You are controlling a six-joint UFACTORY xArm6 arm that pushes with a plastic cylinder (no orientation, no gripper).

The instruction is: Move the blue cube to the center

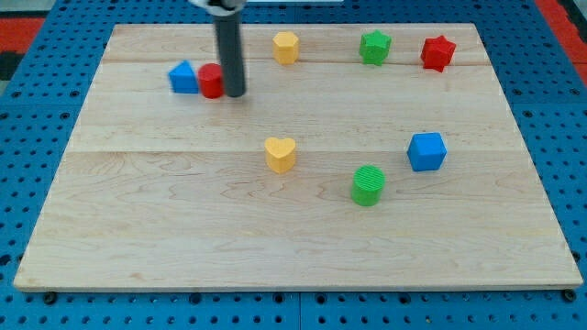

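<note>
The blue cube (426,151) sits at the board's right of centre. My tip (235,93) is at the view's upper left, far from the cube, just right of a red block (211,81) that it touches or nearly touches. A blue block with a peaked top (183,78) sits against the red block's left side. A yellow heart (281,154) lies near the board's centre. A green ribbed cylinder (368,185) stands below and left of the blue cube.
Along the view's top stand a yellow hexagonal block (286,47), a green star-like block (374,47) and a red star (437,52). The wooden board (183,229) lies on a blue pegboard surface (27,137).
</note>
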